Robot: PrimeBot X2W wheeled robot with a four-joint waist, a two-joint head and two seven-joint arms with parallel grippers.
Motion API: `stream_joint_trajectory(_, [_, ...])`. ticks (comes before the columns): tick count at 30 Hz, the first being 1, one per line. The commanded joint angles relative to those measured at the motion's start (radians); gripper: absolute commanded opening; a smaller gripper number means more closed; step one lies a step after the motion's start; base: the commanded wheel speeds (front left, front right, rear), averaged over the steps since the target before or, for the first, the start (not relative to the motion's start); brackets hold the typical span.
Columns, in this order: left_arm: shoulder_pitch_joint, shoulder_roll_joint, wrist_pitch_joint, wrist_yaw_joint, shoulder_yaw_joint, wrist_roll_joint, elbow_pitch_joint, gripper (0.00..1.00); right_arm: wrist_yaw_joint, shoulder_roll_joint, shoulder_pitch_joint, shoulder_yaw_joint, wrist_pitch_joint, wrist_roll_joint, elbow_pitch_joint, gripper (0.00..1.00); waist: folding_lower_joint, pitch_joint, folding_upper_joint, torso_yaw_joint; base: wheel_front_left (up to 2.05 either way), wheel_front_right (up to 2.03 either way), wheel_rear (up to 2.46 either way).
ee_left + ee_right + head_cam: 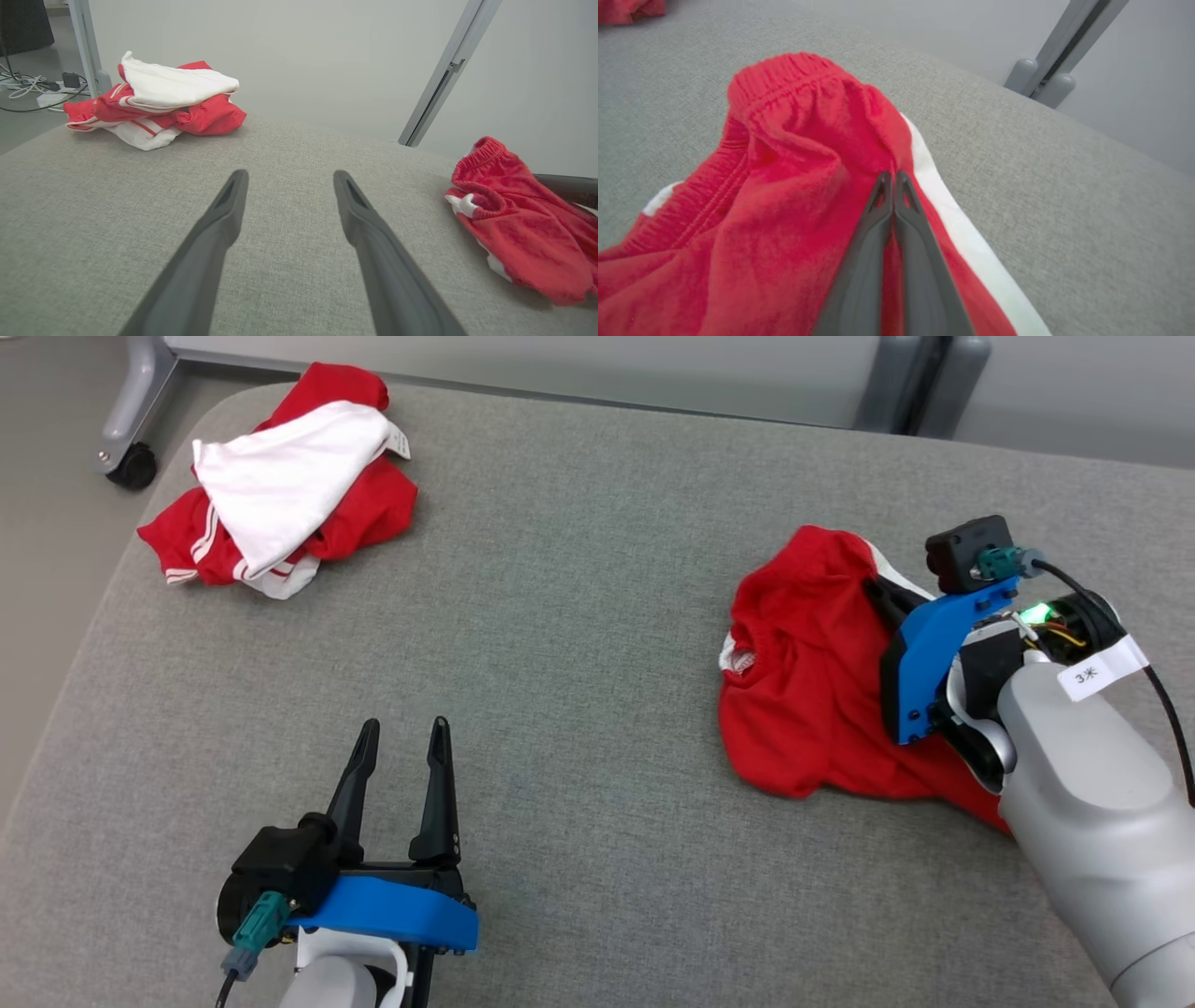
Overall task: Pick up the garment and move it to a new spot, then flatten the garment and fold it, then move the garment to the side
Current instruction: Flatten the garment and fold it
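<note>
The garment (794, 154) pinched in the right gripper's (893, 175) jaws is seen as red, with a white stripe just right of the tips. Ahead and left of the left gripper's (403, 723) jaws, a pile (280, 485) is coloured red and white, thinly striped. Plain grey is seen on the table (579, 616).

A crumpled red garment (803, 700) with a gathered elastic waistband and a white side stripe lies in a loose heap on the grey surface (579, 644). The right hand (893, 176) pinches a raised fold of its red cloth between pressed-together fingers. The waistband bunches just past the fingertips. The white stripe runs just beside the fingers.
</note>
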Motion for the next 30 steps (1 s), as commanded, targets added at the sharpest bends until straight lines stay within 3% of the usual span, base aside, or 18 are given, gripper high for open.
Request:
stream_joint_trajectory(1, [-0.002,-0.001,-0.005,0.000,0.003,0.006,-0.001,1.00,0.000,-0.004,-0.015,0.006,-0.012,0.004,-0.008,0.00,-0.0001,-0.009,0.0000,-0.009,0.00,0.00,0.00])
stream_joint_trajectory(13, [0.036,0.013,-0.005,0.004,0.034,0.016,-0.007,1.00,0.000,0.012,0.168,0.155,-0.147,0.022,-0.280,0.00,-0.0001,-0.091,0.0000,-0.059,0.00,0.00,0.00])
stream_joint_trajectory(19, [0.050,0.021,-0.005,0.009,0.048,0.010,-0.019,1.00,0.000,0.076,0.351,0.175,-0.156,-0.013,-0.422,0.00,-0.0001,-0.107,0.0000,-0.084,0.00,0.00,0.00])
stream_joint_trajectory(29, [0.037,0.021,-0.005,0.010,0.038,0.006,-0.019,1.00,0.000,0.181,0.493,0.150,-0.203,-0.117,-0.399,0.00,-0.0001,-0.114,0.0000,-0.090,0.00,0.00,0.00])
stream_joint_trajectory(30, [0.037,0.021,-0.005,0.010,0.038,0.006,-0.019,1.00,0.000,0.186,0.501,0.143,-0.214,-0.120,-0.398,0.05,-0.0001,-0.116,0.0000,-0.091,0.00,0.00,0.00])
